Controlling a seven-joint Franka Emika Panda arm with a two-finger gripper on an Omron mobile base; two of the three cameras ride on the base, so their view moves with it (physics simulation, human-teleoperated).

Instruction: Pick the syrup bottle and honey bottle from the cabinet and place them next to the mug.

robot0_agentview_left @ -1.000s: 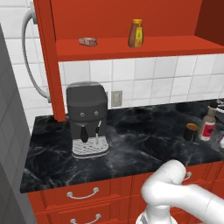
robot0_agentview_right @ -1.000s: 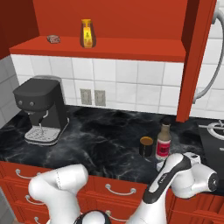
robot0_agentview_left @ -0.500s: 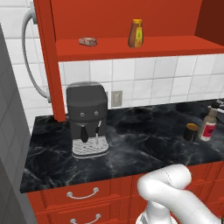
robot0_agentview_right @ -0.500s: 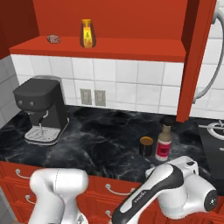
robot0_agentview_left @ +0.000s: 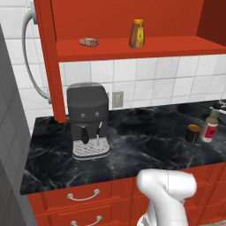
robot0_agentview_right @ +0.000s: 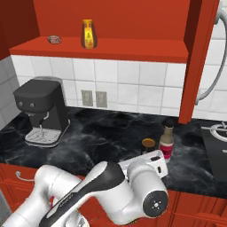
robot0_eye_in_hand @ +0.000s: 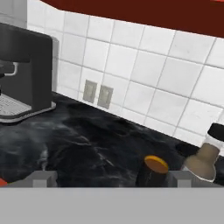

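Gripper (robot0_eye_in_hand: 113,180), hand view: two grey tips at the far left and right of the bottom edge, spread wide, nothing between them. It is low over the desk (robot0_eye_in_hand: 87,144) and faces the tiled wall. Mug (robot0_eye_in_hand: 151,171) stands just ahead; syrup bottle (robot0_eye_in_hand: 205,157) is just beside it, upright, only its neck and cap in frame. Coffee machine (robot0_eye_in_hand: 22,70) at far left

Left base view: honey bottle (robot0_agentview_left: 137,33) upright on the open shelf of the cabinet (robot0_agentview_left: 176,46), well apart from a small brown item (robot0_agentview_left: 88,42). Syrup bottle and mug stand close together at the desk's right end

Right base view: honey bottle on the shelf, up and left of the mug

Judgement: syrup bottle placed; honey bottle outstanding. To do the step well: back clear of the syrup bottle before rising, approach the shelf level from the front, keep the tips wide, close on the amber body below the cap, then lift clear of the shelf edge before withdrawing
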